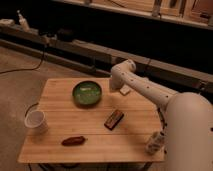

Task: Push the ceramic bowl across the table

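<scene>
Camera view: white arm (pixel 150 93) over a light wooden table (pixel 60 90).
Ceramic bowl (pixel 87 93): green, upright on the table's far half.
Gripper (pixel 123 90): just right of the bowl, apart from it; whether clenched or released cannot be told.
White cup (pixel 36 120): near-left of the bowl, well apart.
Dark packet (pixel 114 119): near-right of the bowl.

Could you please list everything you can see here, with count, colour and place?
table: one, light wood, centre of view
bowl: one, green, back middle of table
cup: one, white, table's left edge
packet: one, dark, right of centre
oblong item: one, reddish-brown, front of table
bottle: one, pale, front right corner
cable: one, dark, floor at left
arm: one, white, reaching in from the right
gripper: one, white, just right of the bowl
</scene>
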Robot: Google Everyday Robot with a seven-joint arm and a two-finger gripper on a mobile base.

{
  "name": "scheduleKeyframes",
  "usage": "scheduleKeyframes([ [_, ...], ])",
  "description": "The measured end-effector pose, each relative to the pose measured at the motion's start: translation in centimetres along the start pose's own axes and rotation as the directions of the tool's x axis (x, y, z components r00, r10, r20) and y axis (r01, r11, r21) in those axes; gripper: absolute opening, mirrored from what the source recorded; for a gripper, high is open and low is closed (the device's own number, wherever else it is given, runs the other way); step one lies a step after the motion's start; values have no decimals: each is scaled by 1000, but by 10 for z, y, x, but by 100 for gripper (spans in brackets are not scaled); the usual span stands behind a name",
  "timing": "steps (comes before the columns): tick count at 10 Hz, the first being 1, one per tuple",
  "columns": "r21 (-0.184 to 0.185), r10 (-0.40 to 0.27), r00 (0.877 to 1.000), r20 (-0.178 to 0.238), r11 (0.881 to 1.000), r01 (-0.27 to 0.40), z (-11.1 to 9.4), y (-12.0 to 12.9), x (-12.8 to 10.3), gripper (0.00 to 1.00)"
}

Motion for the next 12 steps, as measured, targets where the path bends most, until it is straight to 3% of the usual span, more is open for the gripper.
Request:
scheduleKeyframes([
  [5, -38, 19, 998, 53, 999, -17, 26, -4, -13, 0],
  [12, -64, -22, 993, 117, 997, 30, 47, -19, -52, 0],
])
